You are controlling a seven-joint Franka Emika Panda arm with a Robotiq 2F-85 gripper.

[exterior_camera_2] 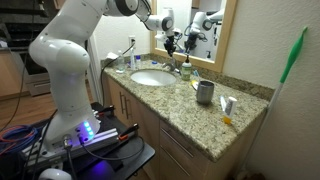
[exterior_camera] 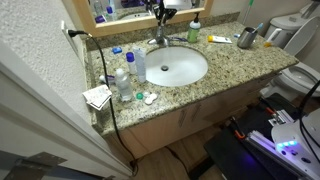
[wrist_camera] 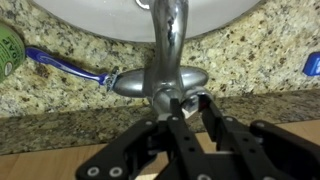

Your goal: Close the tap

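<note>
Pointing lengthwise toward the basin, the tap sits at the end effector, grip unclear.

Small silvery tap standing at the rim of the basin

The tap is sitting on the speckled granite counter, its oval chrome base resting flat on the stone and its short, shiny spout reaching out over the edge of the white basin. In an exterior view the tap is showing as a small grey shape standing upright at the far side of the oval bowl. Its handle is staying too obscured to read its position.
</note>
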